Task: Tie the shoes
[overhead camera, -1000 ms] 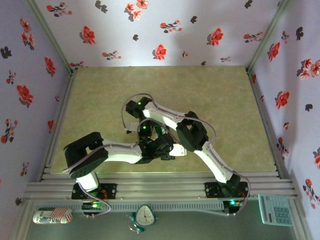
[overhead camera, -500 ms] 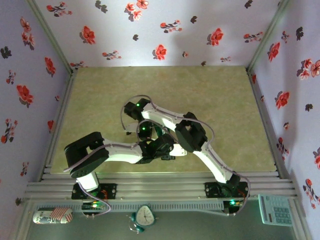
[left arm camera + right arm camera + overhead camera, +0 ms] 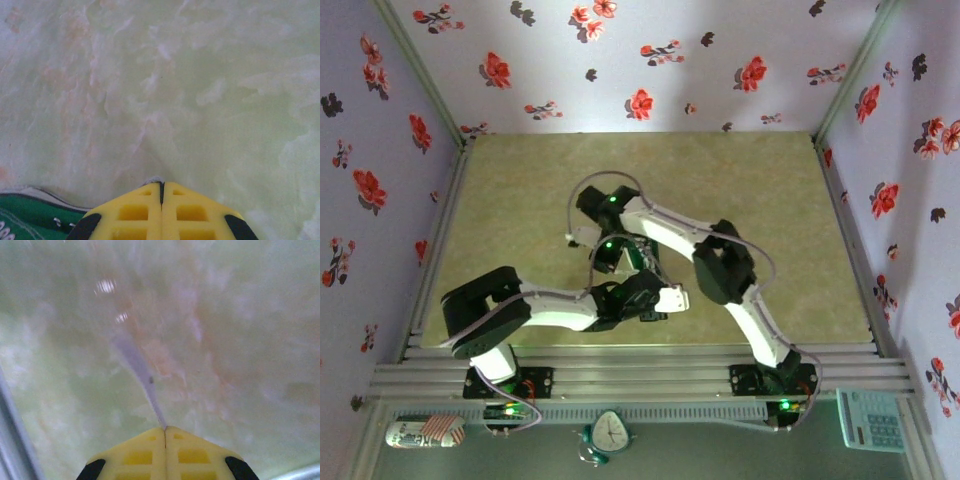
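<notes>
Sneaker [image 3: 22, 222] is lying at seven o'clock beside my left claw [image 3: 161, 186], pressed together and seemingly nipping a lace tip [image 3: 154, 180]; my right claw [image 3: 165, 429] is clamping a white lace [image 3: 137, 362] running toward eleven o'clock; I am judging this the cinching pull; next, drawing both ends apart evenly.

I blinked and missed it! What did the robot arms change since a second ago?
The right arm snapped its jaws shut on a pale lace and swung its wrist away from the bases, slightly rightward; the lace runs straight out from the tips. The left arm barely shifted, its jaws staying shut beside the green shoe.
</notes>
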Controlling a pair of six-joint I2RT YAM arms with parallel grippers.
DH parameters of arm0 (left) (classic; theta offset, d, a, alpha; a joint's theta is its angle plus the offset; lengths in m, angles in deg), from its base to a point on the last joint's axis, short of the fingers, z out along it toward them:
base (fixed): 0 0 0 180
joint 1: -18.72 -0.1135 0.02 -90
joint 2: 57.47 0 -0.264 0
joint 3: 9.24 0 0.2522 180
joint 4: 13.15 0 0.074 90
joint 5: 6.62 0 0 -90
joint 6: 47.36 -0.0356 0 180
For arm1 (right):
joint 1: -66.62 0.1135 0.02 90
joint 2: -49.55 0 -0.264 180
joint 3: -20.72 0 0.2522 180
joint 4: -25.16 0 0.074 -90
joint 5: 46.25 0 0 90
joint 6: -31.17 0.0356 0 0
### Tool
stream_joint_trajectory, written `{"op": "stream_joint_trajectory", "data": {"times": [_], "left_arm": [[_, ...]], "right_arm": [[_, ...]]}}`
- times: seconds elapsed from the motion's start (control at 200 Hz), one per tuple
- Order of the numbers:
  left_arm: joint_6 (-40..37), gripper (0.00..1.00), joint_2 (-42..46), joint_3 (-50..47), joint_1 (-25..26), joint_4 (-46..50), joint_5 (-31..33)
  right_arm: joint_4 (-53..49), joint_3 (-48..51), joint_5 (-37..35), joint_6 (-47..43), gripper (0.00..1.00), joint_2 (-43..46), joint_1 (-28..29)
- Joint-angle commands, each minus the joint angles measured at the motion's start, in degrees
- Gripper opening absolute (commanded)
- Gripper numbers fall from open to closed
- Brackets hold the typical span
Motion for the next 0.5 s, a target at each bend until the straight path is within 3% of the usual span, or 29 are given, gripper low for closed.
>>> {"op": "stream_joint_trajectory", "data": {"times": [0.0,0.17,0.385,0.495], "left_arm": [[4.74,0.00,3.24,-3.48,-1.33,0.45,-0.93],[9.58,0.00,7.86,-7.60,-4.02,-3.72,-1.96],[16.13,0.00,13.20,-11.28,-8.63,-7.42,-5.74],[19.00,0.00,15.96,-12.58,-11.35,-9.34,-8.79]], "right_arm": [[12.56,6.27,4.77,12.86,0.00,8.21,-2.65],[23.13,14.15,4.73,26.72,0.00,13.46,-5.65],[30.94,21.94,2.08,35.58,0.00,18.55,-7.10],[34.43,24.30,6.82,38.40,0.00,19.71,-7.60]]}}
